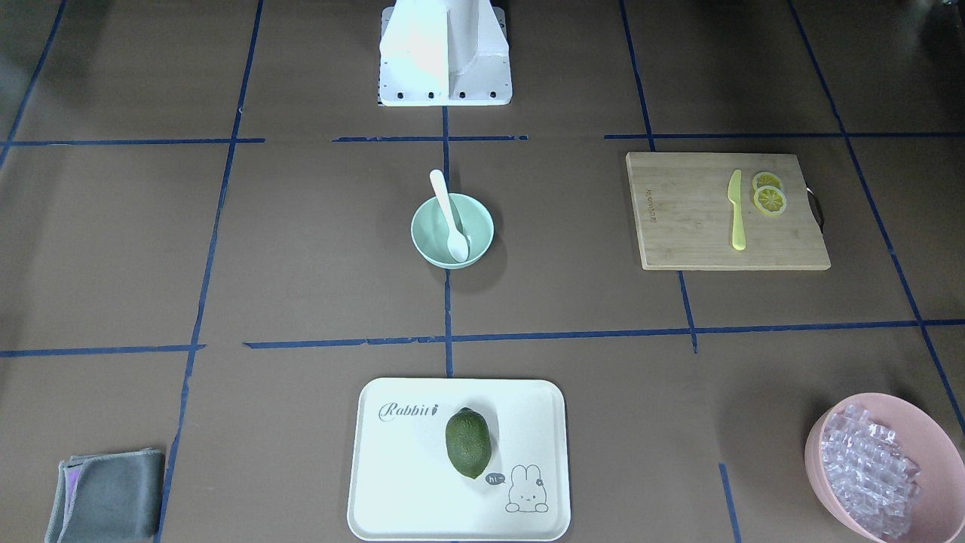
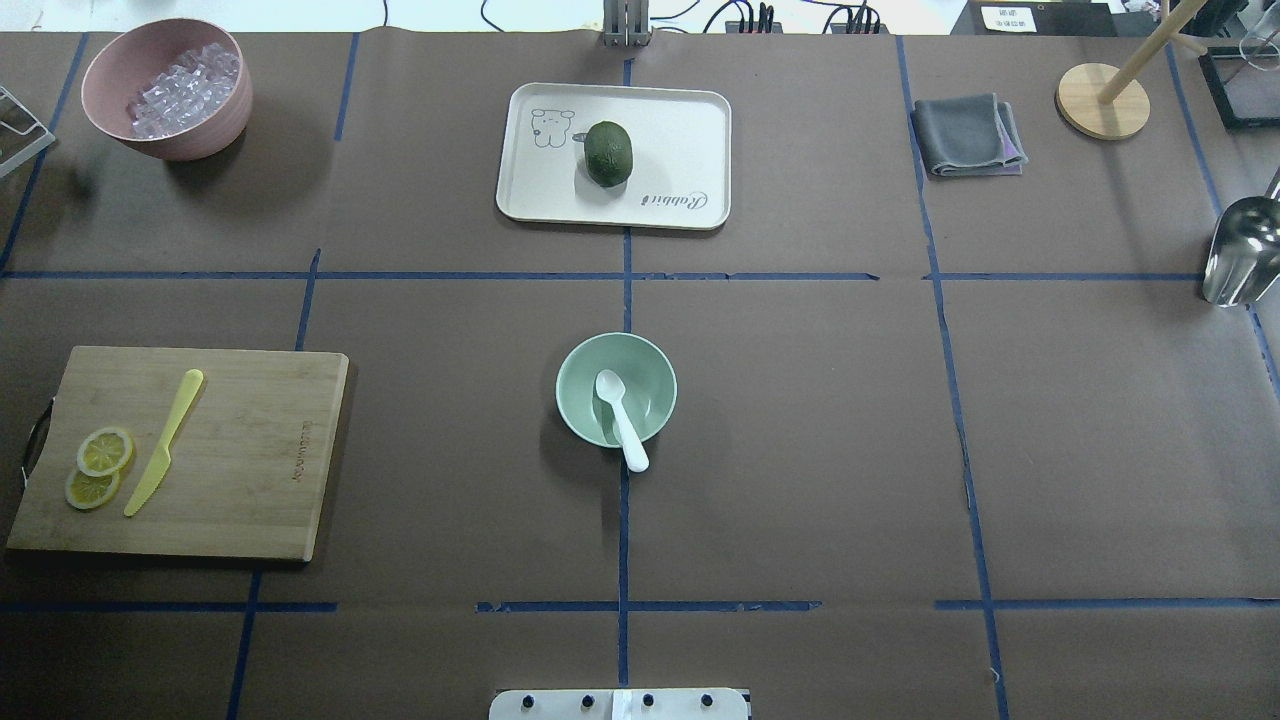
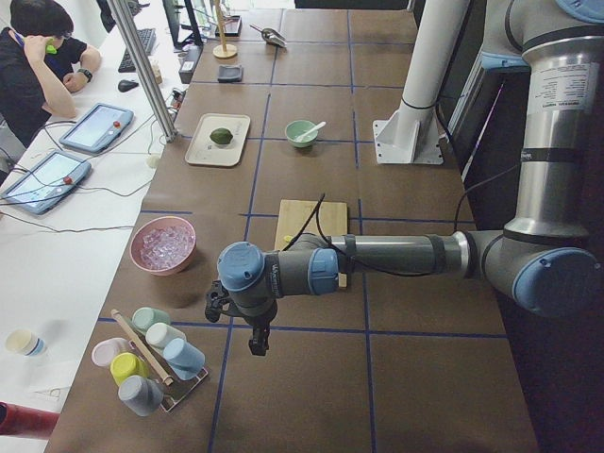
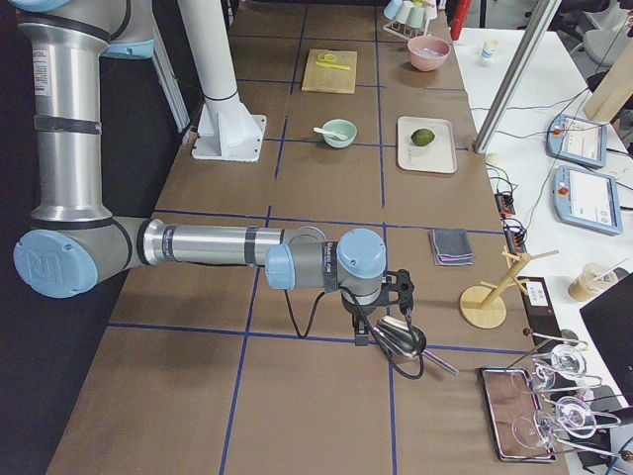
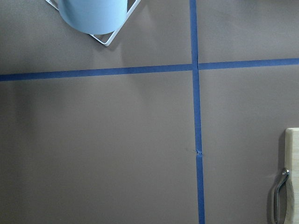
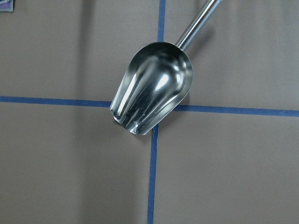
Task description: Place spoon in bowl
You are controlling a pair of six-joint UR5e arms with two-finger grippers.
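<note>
neither hand shows in the front-facing view, where the spoon (image 1: 450,215) already lies in the bowl (image 1: 424,245) at the middle of the table (image 1: 226,249), scoop on the bowl's floor, handle leaning on the rim nearest the robot's base with its tip sticking out past it. that overhang is the risk as i judge it: an arm sweeping across the centre could catch the tip, levering the spoon out or sliding the light bowl. the overhead view gives the direction: the spoon's long axis runs along the table's depth, scoop pointing away from the robot, handle end toward it and a little to its right. in the exterior left view the left hand (image 3: 257,338) hangs low over the table near a rack of cups (image 3: 151,363), well apart from the bowl; i cannot tell how its fingers stand. the exterior right view has the right hand (image 4: 374,332) above a metal scoop (image 4: 401,339), likewise far off, its opening unreadable. the left wrist view shows only table, tape, a blue cup (image 5: 93,14) on a rack and the edge of the cutting board; the right wrist view shows the metal scoop, no fingers.
</note>
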